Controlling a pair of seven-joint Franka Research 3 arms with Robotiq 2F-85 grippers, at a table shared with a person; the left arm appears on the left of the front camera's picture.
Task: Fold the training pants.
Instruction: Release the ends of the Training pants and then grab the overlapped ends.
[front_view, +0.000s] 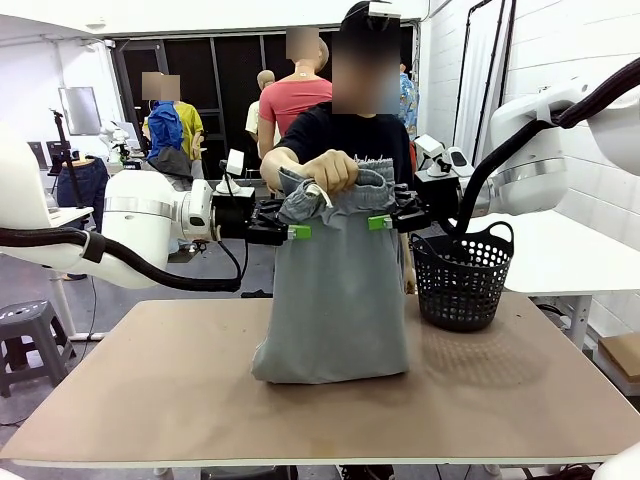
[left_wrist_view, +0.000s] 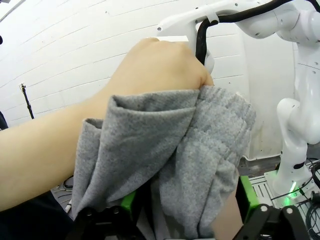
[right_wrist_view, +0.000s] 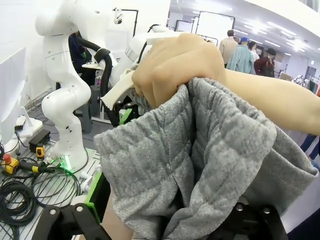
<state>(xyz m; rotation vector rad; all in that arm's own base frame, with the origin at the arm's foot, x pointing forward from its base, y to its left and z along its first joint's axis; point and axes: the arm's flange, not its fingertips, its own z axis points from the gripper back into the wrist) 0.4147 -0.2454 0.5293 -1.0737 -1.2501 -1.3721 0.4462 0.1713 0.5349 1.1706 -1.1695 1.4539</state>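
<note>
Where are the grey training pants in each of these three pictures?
Front view: the training pants hang at centre, hem on the table.
Left wrist view: the training pants bunch across centre and bottom.
Right wrist view: the training pants cover the lower middle.
Shared landmark: the person's hand gripping their top.

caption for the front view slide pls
Person's hand holds light grey jersey training pants by the waistband, left gripper and right gripper open alongside.
</note>
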